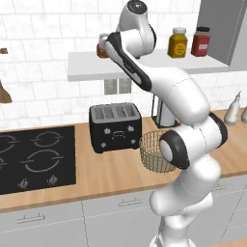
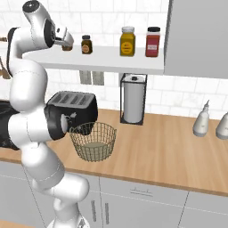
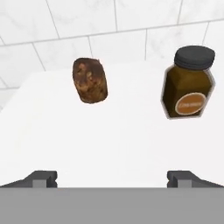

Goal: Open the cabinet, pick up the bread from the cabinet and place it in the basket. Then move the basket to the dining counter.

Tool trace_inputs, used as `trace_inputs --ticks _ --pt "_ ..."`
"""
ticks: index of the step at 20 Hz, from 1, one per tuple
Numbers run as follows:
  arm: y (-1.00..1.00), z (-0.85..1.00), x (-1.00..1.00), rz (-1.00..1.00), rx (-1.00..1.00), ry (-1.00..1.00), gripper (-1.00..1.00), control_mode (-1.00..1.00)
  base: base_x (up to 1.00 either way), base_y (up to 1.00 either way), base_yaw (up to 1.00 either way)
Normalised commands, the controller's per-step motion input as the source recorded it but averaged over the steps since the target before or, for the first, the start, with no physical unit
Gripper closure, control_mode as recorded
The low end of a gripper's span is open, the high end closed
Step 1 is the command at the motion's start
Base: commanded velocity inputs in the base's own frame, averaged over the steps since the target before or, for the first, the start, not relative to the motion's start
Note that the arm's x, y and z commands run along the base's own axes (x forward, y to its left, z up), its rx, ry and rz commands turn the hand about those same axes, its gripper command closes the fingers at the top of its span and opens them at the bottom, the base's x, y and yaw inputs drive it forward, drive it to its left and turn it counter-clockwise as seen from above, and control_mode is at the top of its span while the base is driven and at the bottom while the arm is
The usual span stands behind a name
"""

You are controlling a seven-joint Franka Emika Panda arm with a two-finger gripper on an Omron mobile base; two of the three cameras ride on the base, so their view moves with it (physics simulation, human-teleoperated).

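The bread (image 3: 89,81), a small dark-brown chunk, lies on the white cabinet shelf (image 3: 113,135), left of centre in the hand view. My gripper (image 3: 113,179) is open, a little short of the bread, with nothing between its fingertips. In the right base view the gripper (image 2: 65,39) is raised to the shelf's left end, just by the bread (image 2: 67,46). From the left base view, the arm partly hides the bread (image 1: 101,51). The wire basket (image 2: 93,141) stands on the wood counter below, beside the arm's elbow. The dining counter is out of view.
A brown jar with a black lid (image 3: 189,83) stands right of the bread. A yellow jar (image 2: 127,41) and a red jar (image 2: 152,42) stand further along the shelf. The grey cabinet panel (image 2: 196,35) rises at its right end. Black toaster (image 2: 73,107), paper-towel roll (image 2: 133,104) and hob (image 1: 36,159) occupy the counter.
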Motion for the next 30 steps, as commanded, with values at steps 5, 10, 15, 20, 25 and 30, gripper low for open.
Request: trace_inputs --ticks 5,10,15,20,25,30 --pt "0.15 -0.01 0.43 0.0 0.0 0.0 -1.0 -1.0 0.0 0.0 0.0" --pt "0.09 0.0 0.08 0.0 -0.01 0.0 -1.0 -1.0 0.0 0.0 0.0" --pt "0.16 0.0 0.25 0.0 -0.02 0.0 -1.0 -1.0 0.0 0.0 0.0" --pt "0.07 -0.01 0.47 0.0 0.0 0.0 -1.0 -1.0 0.0 0.0 0.0" --pt "0.01 -0.01 0.45 0.0 0.0 0.0 -1.0 -1.0 0.0 0.0 0.0" --pt "0.06 -0.07 0.44 0.0 0.0 0.0 -1.0 -1.0 0.0 0.0 0.0"
